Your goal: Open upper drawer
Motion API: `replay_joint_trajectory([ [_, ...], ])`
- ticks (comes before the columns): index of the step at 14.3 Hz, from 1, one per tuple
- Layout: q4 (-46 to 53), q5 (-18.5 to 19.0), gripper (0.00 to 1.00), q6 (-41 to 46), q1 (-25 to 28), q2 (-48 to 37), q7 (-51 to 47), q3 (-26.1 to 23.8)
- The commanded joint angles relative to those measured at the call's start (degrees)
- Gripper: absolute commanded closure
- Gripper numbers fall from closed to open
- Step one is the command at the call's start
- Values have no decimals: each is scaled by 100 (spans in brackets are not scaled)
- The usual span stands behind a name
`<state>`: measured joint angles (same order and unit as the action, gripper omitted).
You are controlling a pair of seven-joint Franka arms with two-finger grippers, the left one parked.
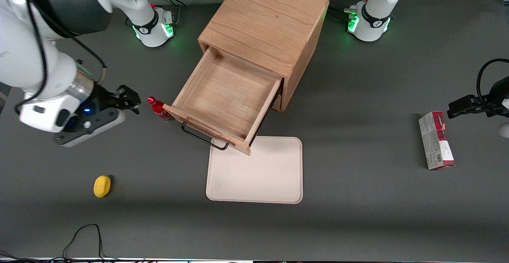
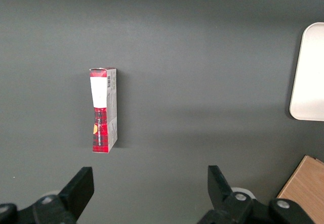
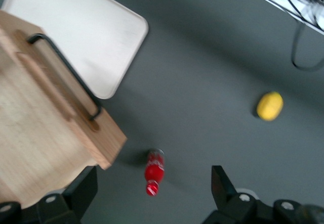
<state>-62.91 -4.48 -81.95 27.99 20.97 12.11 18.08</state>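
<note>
The upper drawer (image 1: pixel 228 96) of the wooden cabinet (image 1: pixel 266 20) stands pulled far out, a shallow empty oak tray with a thin black bar handle (image 1: pixel 203 139) on its front. In the right wrist view the drawer front (image 3: pixel 45 113) and its handle (image 3: pixel 66 72) show too. The bottom drawer is hidden under the upper one. My gripper (image 1: pixel 129 98) is open and empty, raised above the table beside the drawer, toward the working arm's end. A small red bottle (image 1: pixel 159 110) stands between it and the drawer; in the right wrist view the bottle (image 3: pixel 154 171) shows between the fingers (image 3: pixel 223 183).
A white tray (image 1: pixel 256 171) lies on the table in front of the open drawer, partly under it. A yellow lemon (image 1: pixel 102 186) lies nearer the front camera, toward the working arm's end. A red box (image 1: pixel 435 139) lies toward the parked arm's end. A black cable (image 1: pixel 83 235) loops at the table's near edge.
</note>
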Motion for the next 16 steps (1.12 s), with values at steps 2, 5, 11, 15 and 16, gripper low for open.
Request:
replay_joint_trajectory([
  [2,-1009,79,0,-442,-477,-750,-323,-14],
  [5,-2134,70,0,-1198,-1530,-1480,-323,-750],
  [11,-2997,70,0,-1604,-2342,-2017,-306,-1052],
  [15,-3025,429,0,-1543,-2334,-1939,-253,-1034],
  [16,-3016,509,0,-1534,-2342,-1922,-253,-1025],
])
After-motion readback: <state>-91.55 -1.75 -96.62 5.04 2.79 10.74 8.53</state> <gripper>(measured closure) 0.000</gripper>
